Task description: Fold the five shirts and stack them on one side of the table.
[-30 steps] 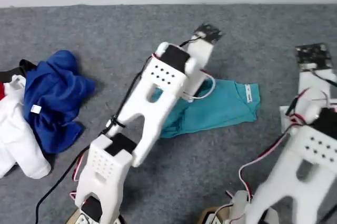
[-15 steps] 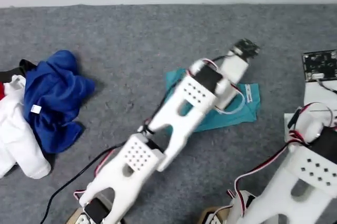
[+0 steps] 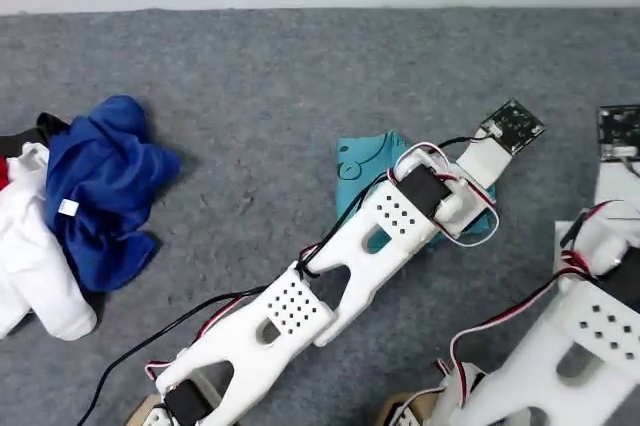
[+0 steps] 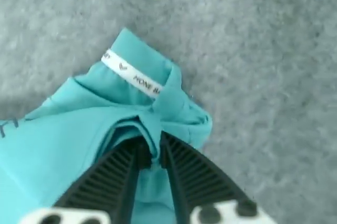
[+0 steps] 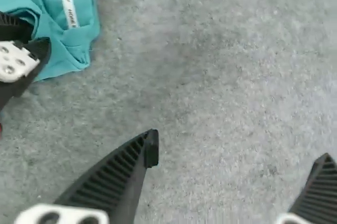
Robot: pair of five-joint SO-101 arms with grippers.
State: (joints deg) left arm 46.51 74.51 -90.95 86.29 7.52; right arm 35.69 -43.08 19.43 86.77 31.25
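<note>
A teal shirt [image 3: 360, 160] lies right of the table's centre, partly doubled over on itself. My left gripper [image 4: 150, 153] is shut on a fold of its fabric close to the white collar label [image 4: 131, 75]; in the high view the left arm [image 3: 400, 216] stretches across it from the near left. My right gripper [image 5: 237, 155] hangs open above bare grey carpet, to the right of the teal shirt [image 5: 58, 19], with nothing between its fingers. A crumpled blue shirt [image 3: 100, 181] and a white shirt [image 3: 30, 261] lie heaped at the far left.
The table is covered in grey carpet [image 3: 250, 66]. Bits of black cloth [image 3: 45, 126] and red cloth [image 3: 3, 174] show under the pile at the left edge. The right arm [image 3: 605, 256] stands at the right edge. A pale wall runs along the back.
My left arm has swung to the right, pulling the teal shirt's edge with it, so the shirt now lies doubled over and narrower. The right arm has drifted slightly to the right.
</note>
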